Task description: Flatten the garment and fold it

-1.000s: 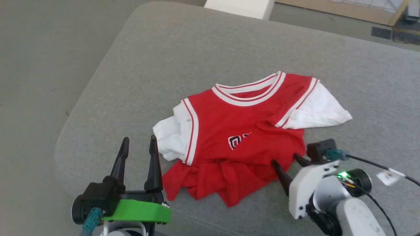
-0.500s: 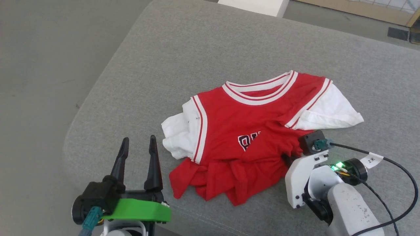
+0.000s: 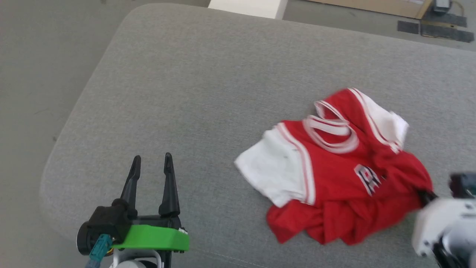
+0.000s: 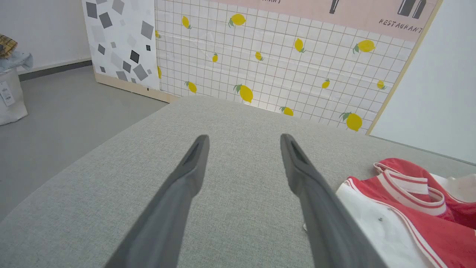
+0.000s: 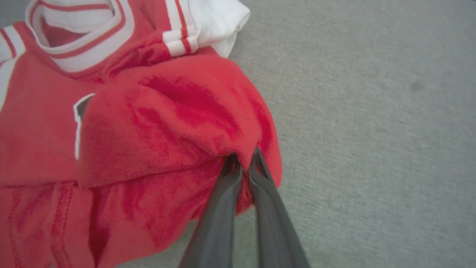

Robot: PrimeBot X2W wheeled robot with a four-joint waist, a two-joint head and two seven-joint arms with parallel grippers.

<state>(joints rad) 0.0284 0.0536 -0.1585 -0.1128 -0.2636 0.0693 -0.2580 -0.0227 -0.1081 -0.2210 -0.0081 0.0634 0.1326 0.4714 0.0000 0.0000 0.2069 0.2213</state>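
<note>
1. the shirt [image 3: 334,186] is lying crumpled on the right part of the grey cushion [image 3: 208,93], collar facing up.
2. the right hand [image 5: 243,163] is pinching a red fold at the shirt's edge, fingers clenched together on it.
3. the left hand [image 3: 152,156] is hovering released, fingers spread, over the cushion, well apart from the shirt.
</note>
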